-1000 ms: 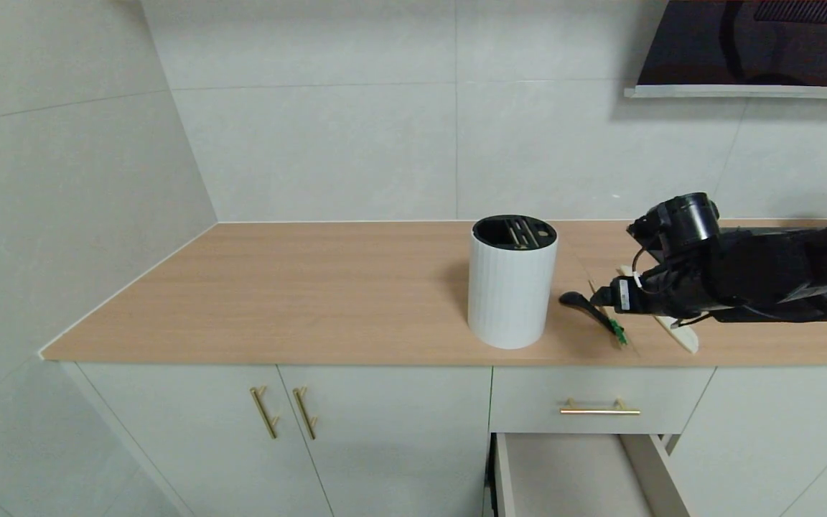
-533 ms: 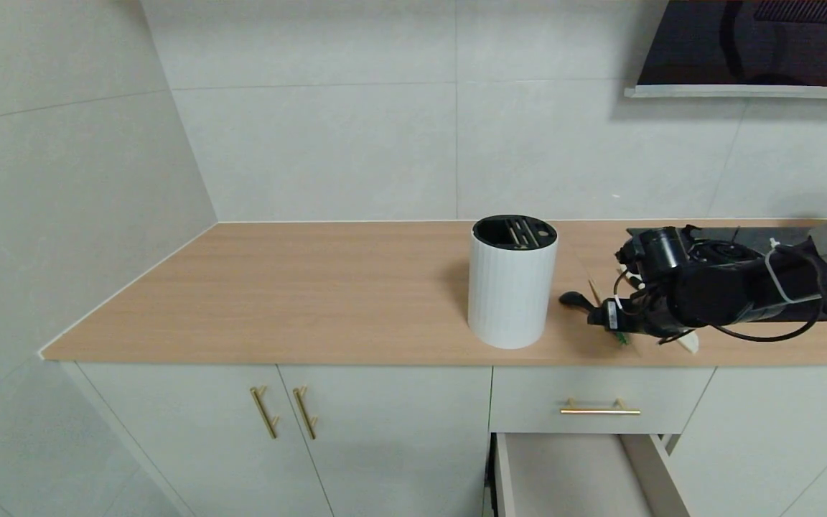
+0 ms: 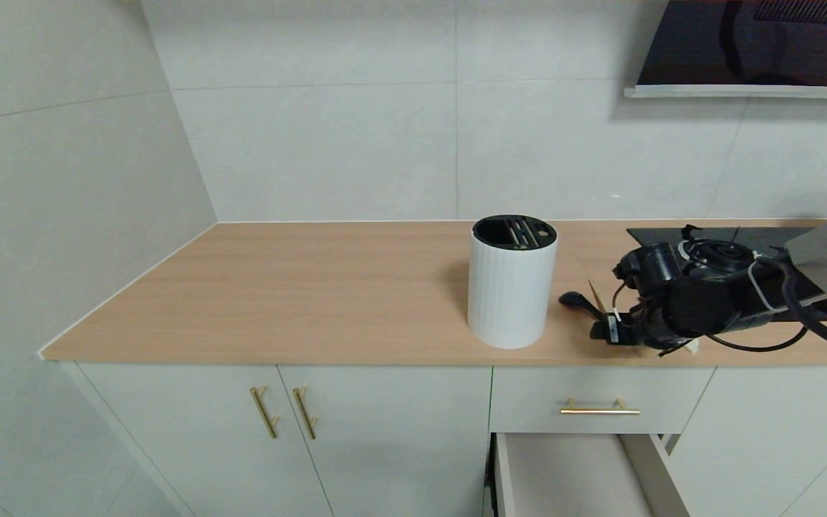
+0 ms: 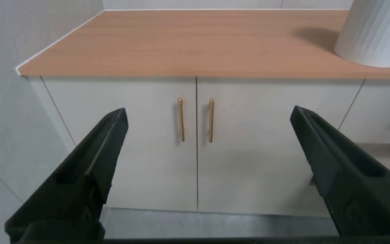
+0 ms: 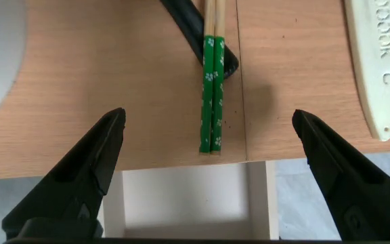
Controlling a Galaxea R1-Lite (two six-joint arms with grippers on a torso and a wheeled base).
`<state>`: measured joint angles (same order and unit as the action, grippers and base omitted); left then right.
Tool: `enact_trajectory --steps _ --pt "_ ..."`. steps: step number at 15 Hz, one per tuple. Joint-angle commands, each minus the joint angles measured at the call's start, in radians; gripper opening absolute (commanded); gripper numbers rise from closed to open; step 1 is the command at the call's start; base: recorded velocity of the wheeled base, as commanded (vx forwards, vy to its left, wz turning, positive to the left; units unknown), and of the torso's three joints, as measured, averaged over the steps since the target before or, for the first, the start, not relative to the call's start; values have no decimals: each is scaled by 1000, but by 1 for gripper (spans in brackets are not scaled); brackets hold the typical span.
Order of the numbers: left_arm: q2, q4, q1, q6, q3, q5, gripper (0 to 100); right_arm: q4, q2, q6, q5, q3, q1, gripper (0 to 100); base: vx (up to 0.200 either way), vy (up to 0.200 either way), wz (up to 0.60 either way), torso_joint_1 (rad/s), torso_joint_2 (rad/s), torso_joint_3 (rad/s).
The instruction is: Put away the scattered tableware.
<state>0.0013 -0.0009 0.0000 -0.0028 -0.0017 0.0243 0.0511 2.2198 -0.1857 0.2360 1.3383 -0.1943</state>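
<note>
My right fingers [image 5: 80,176], spread, had sunk nearer the worktop [image 3: 313,287]; my left fingers [image 4: 80,176] were spread too. Chopsticks [image 5: 212,88]: 2. Spoon [image 3: 573,299]: 1. Paddle [image 5: 378,61]: 1. Holder [image 3: 512,287]: 1.

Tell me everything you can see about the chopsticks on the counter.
The chopsticks are a matched pair lying flat, side by side, touching along their length. The shafts look like pale wood. One end of each is green with small white flower marks and sits near the countertop's front edge, by the open drawer. They cross over a black utensil handle. The right gripper's open jaws stand wide on either side, touching neither stick.
</note>
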Motion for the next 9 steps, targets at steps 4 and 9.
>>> enact_trajectory --steps 4,9 --pt "0 -1 0 0 0 0 100 18 23 -1 6 13 4 100 0 0 0 0 0 0" --pt "0 -1 0 0 0 0 100 18 21 -1 5 13 12 0 0 0 0 0 0 0"
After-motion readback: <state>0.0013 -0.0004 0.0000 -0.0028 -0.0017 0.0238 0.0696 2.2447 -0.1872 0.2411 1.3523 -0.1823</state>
